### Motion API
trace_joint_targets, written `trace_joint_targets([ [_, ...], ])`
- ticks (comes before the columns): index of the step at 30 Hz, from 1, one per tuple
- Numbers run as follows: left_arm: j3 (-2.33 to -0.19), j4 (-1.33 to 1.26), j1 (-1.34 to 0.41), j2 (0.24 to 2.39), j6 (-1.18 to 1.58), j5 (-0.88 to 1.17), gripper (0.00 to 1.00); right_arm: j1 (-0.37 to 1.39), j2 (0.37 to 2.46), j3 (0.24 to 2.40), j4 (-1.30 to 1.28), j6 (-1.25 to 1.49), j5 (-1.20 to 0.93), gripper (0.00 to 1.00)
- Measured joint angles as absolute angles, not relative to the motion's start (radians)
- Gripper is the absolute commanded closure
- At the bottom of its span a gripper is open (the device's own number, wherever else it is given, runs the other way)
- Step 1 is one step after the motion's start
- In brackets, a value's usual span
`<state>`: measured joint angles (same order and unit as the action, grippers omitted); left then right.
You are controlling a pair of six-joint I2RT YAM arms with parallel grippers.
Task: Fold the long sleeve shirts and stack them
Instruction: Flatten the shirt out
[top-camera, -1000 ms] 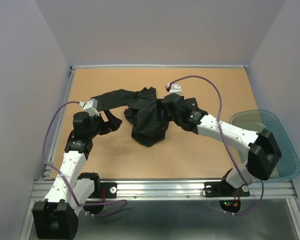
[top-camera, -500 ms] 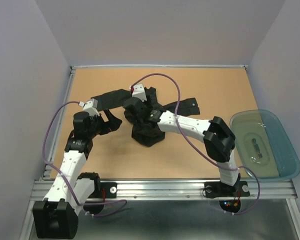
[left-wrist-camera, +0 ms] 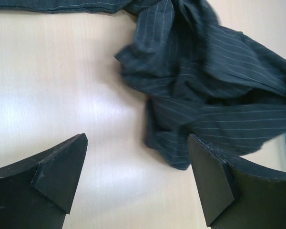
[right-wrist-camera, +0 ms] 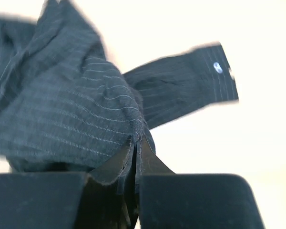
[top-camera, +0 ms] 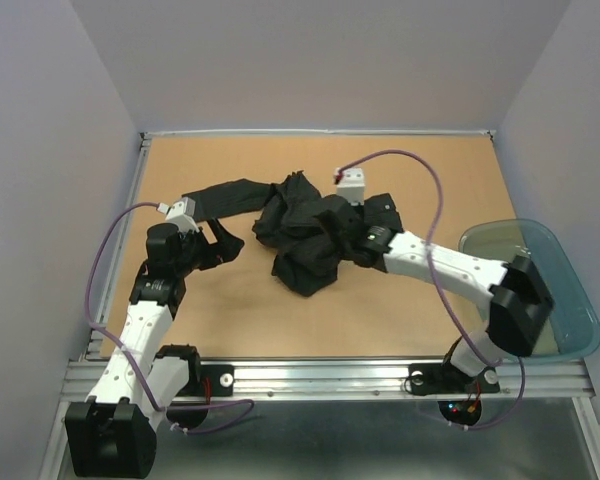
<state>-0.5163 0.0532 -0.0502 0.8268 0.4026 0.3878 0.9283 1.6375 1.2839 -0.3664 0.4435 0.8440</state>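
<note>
While the left gripper (left-wrist-camera: 137,138) hovers with jaws wide apart beside it, the right gripper (right-wrist-camera: 136,150) is clamped on a fold of the crumpled long sleeve shirt (top-camera: 300,250), lying mid-table (top-camera: 410,165), one sleeve toward the left edge.

I've got bare tabletop (top-camera: 380,320) all along the near side and a bare strip at the back. The crumpled shirt (top-camera: 305,240) blocks the middle, its sleeve (top-camera: 225,195) stretched just beyond my left pincer (top-camera: 227,240). My right arm (top-camera: 450,268) bars the right side; the blue tub (top-camera: 578,290) sits at that edge.
</note>
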Motion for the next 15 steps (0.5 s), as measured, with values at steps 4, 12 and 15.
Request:
trace_joint_targets([
  [4,-0.516,0.054,-0.050,0.826,0.403,0.387,0.01,0.840,1.365,1.010,-0.357,0.630,0.793,0.91],
  [12,-0.516,0.053,-0.051,0.820,0.403,0.389,0.01,0.828,1.181,0.643,-0.393,0.844,0.614,0.25],
  [15,-0.516,0.052,-0.066,0.821,0.406,0.390,0.01,0.830,1.129,0.650,-0.411,0.754,0.554,0.20],
])
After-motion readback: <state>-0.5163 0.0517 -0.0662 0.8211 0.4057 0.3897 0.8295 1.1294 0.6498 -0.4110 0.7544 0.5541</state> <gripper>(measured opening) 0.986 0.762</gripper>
